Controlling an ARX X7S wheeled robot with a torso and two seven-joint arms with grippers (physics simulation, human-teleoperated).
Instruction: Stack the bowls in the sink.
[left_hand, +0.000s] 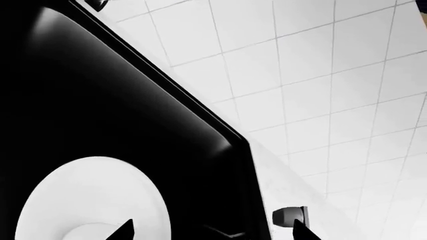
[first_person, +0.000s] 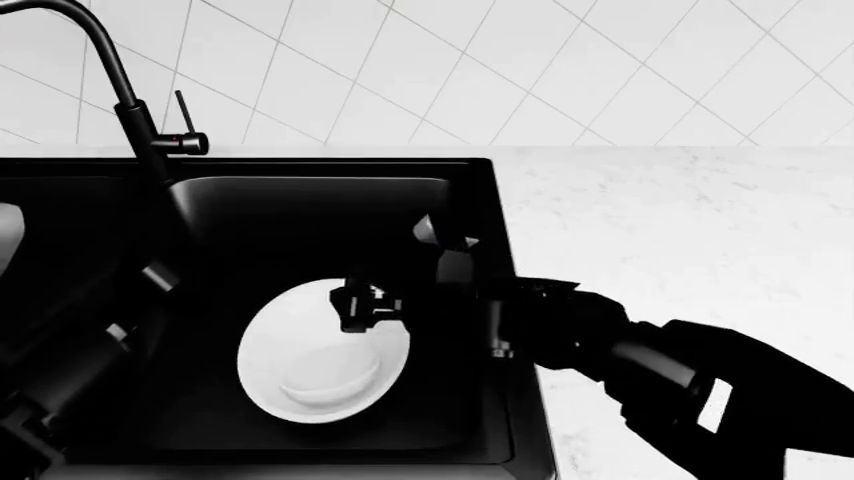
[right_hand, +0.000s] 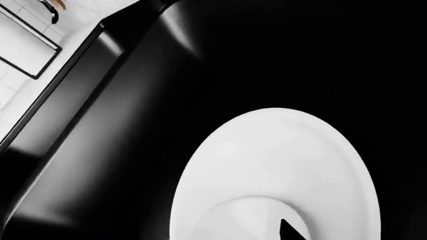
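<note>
Inside matte black sink (first_person: 461, 420), small glossy bowl (first_person: 324, 376) nested in wide bowl (first_person: 287, 335), both claws' spread unclear

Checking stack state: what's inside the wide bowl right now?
The small bowl sits inside the wide bowl, toward its near side, in the sink. The right gripper hovers over the wide bowl's far rim and covers that part.

Matte black sink (first_person: 467, 300) filling the left and centre of the head frame, faintly grey-sheened along its back wall. Glossy white wide bowl (first_person: 287, 345) near centre, plain; equally white smaller bowl (first_person: 327, 378) inside it. Black faucet (first_person: 127, 95) at upper left. White diamond-patterned wall tiles (first_person: 534, 70) across the top. Pale speckled countertop (first_person: 681, 240) at right.
</note>
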